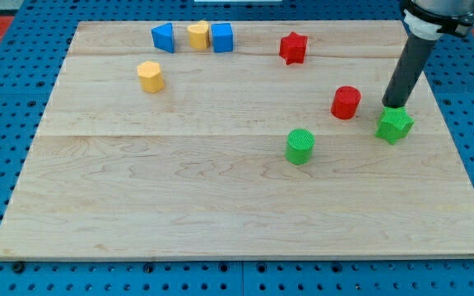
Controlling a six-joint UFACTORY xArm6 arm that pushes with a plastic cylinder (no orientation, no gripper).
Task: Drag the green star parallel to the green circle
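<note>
the green star (394,125) sits near the view's right edge of the bench (220,214), a little higher in the view than the green circle (299,146), which lies to its left and slightly lower. the rod's tip (396,104) rests just above the star, touching or nearly touching its upper edge, a placement that looks suited to pushing the star down the view, level with the circle. there is no pincer here, only the rod, so nothing is apart or clamped. a red cylinder (346,102) stands just left of the tip. farther off are a red star (293,48), a yellow block (150,76), and along the top a blue block (164,37), a yellow block (197,35) and a blue cube (221,37).
</note>
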